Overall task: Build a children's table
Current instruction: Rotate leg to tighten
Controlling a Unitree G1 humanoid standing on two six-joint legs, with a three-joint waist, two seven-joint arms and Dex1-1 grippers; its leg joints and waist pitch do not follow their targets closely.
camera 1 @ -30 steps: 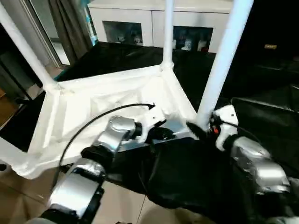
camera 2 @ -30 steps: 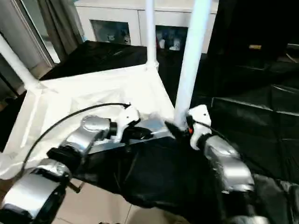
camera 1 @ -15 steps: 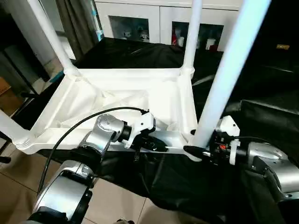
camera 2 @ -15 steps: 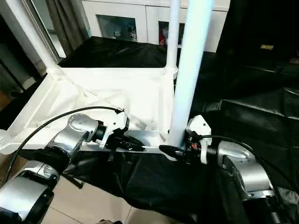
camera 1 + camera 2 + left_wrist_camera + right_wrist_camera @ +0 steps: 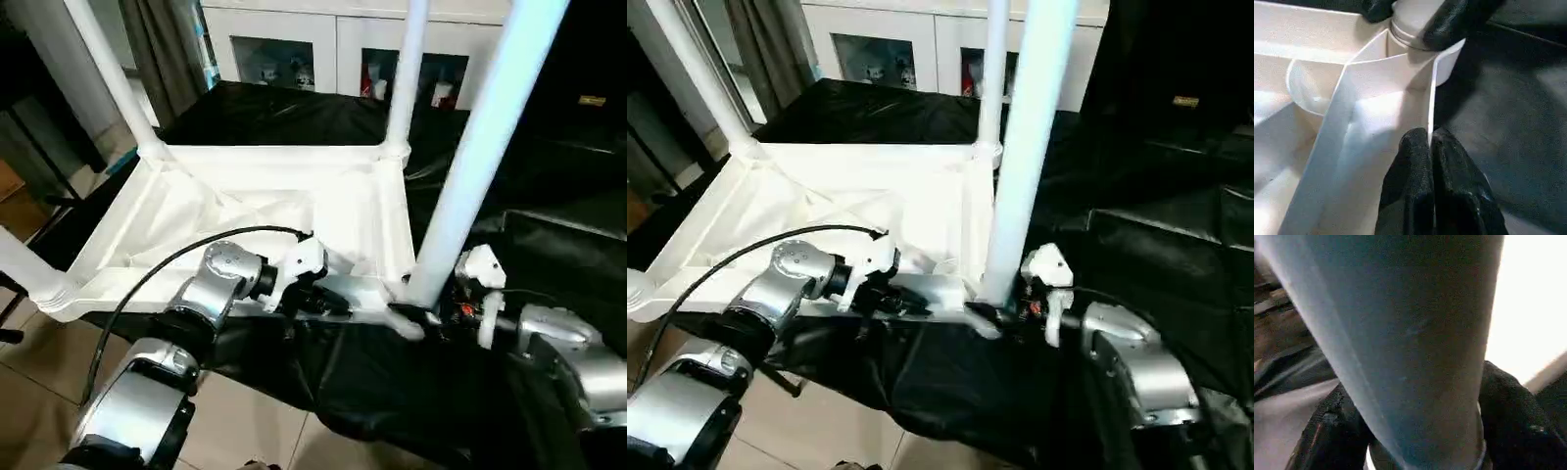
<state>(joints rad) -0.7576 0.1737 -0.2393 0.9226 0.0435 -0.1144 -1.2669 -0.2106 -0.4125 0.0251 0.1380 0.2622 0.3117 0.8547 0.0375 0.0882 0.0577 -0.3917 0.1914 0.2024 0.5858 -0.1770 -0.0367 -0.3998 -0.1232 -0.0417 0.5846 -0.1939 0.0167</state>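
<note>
The right claw [image 5: 416,318] is clamping the base of the near leg [image 5: 470,157], rising upright from its corner socket, while the left claw [image 5: 1431,147] is pinching the upturned top's rim [image 5: 1431,103] just beside it

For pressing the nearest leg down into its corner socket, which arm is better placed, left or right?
Probably the right. The right gripper is closed around the base of the near leg, at its corner socket. The left gripper pinches the tabletop's edge wall beside it, so it can steady the top.
</note>
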